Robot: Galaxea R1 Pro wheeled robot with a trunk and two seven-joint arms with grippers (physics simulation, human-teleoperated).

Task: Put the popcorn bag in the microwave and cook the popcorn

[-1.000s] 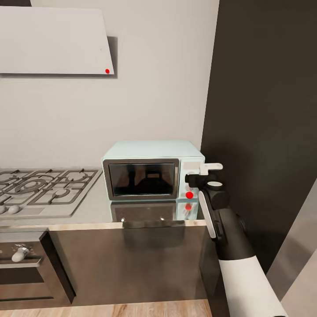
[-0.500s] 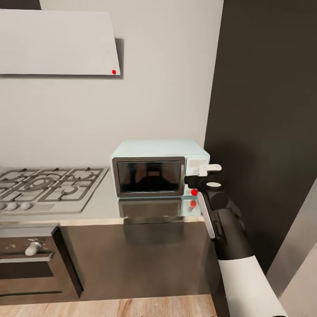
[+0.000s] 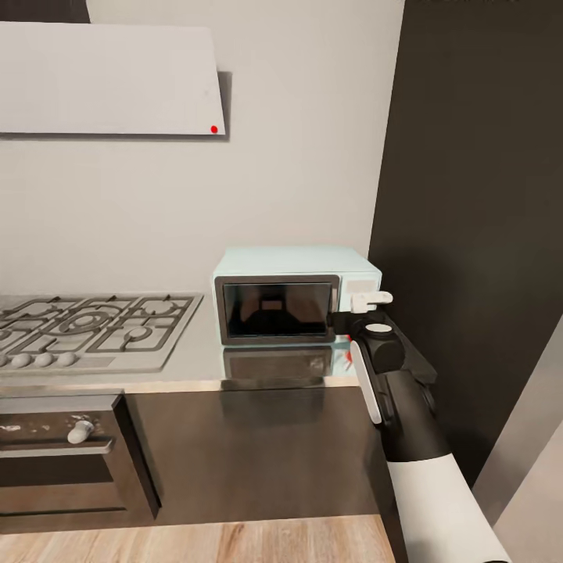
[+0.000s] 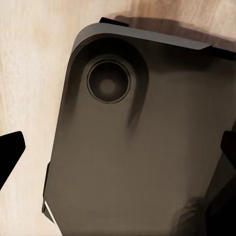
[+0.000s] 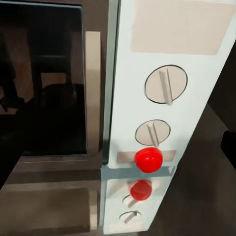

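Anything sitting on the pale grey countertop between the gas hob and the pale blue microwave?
Nothing: in the head view the strip of pale grey countertop between the grey gas hob and the pale blue microwave is bare.

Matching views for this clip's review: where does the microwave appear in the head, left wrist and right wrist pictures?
Head view: the microwave stands on the countertop, right of centre, door shut, with the right gripper at its panel.
Left wrist view: not in it.
Right wrist view: the microwave's dark door and white panel fill the frame.
Shared landmark: the door's dark glass.
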